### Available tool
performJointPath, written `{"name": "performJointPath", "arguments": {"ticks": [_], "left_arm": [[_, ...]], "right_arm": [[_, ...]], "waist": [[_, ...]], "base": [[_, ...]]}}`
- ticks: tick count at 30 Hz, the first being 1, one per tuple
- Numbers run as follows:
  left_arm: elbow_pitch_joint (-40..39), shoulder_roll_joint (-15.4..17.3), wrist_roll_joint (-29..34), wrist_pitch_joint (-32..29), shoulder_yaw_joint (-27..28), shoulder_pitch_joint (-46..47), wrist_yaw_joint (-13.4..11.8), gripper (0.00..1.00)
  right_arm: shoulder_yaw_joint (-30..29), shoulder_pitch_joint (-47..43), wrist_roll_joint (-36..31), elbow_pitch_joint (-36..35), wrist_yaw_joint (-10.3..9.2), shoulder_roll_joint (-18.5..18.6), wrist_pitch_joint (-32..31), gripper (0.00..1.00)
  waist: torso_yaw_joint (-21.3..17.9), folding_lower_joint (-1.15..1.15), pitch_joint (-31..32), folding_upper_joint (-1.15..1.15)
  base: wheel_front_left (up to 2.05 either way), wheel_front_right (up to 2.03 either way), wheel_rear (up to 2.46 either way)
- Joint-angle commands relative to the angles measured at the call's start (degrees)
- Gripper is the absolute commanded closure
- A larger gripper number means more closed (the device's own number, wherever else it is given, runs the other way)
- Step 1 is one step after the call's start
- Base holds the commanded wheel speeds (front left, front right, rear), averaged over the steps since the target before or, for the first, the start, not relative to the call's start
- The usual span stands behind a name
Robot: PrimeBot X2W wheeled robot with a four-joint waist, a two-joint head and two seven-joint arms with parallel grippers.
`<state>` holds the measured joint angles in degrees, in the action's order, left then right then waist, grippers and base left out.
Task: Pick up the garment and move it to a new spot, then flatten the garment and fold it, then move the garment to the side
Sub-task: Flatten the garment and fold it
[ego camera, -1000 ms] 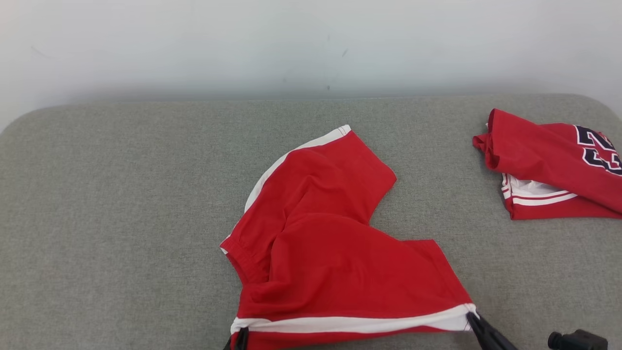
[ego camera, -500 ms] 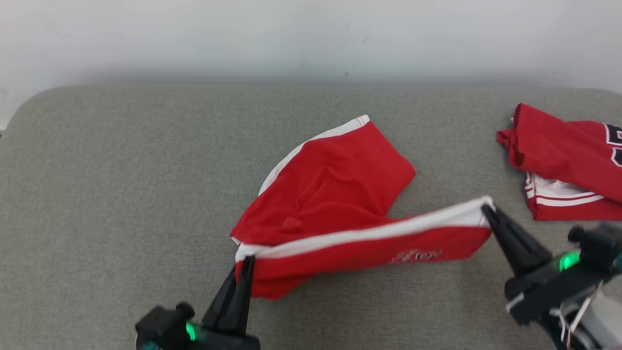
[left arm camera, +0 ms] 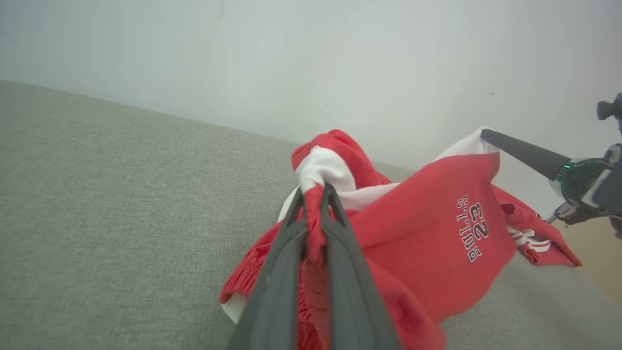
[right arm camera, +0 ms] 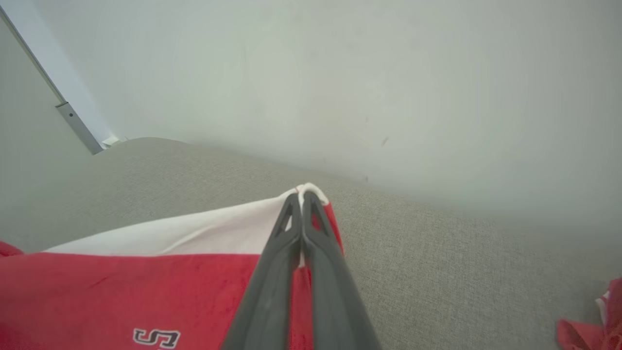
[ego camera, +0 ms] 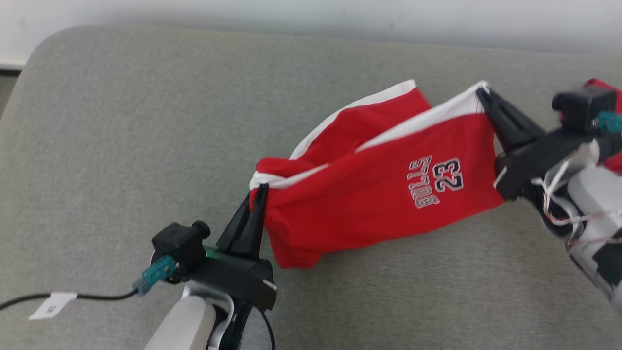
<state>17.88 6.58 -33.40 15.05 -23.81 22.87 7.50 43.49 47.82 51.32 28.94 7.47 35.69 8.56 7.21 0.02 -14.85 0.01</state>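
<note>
garment [ego camera: 379, 194] over grey cushion [ego camera: 121, 121], pale wall [left arm camera: 340, 58] behind

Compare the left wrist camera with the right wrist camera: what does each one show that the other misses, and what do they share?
Left wrist view, not the right: the left gripper shut on a bunched corner, and the whole BULLS 23 print. Right wrist view, not the left: a metal strip slanting down at the upper left. Both: the right gripper shut on the white-trimmed corner of the red garment, the grey cushion and the pale wall.
</note>
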Motion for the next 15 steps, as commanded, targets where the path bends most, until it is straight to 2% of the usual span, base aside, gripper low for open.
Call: {"name": "performJointPath", "arguments": {"ticks": [1,8,15], "left_arm": [[1.37,-0.54,-0.34,0.16,0.02,1.75,-0.04,1.0],[3.82,-2.73,0.26,0.17,-0.29,6.04,-0.04,1.0],[5.02,-3.57,0.53,0.17,-0.78,8.41,-0.04,1.0]], "right_arm": [[1.46,2.93,0.82,2.61,0.06,-0.81,0.06,1.0],[7.32,14.39,2.54,14.66,0.06,-3.02,1.76,1.0],[10.53,20.89,3.46,24.53,0.06,-5.54,2.9,1.0]], "waist": [[3.02,-0.02,-2.98,-0.01],[6.72,-0.02,-7.02,-0.01],[9.07,-0.02,-9.74,-0.01]], "base": [[0.0,0.0,0.0],[0.0,0.0,0.0],[0.0,0.0,0.0]]}}
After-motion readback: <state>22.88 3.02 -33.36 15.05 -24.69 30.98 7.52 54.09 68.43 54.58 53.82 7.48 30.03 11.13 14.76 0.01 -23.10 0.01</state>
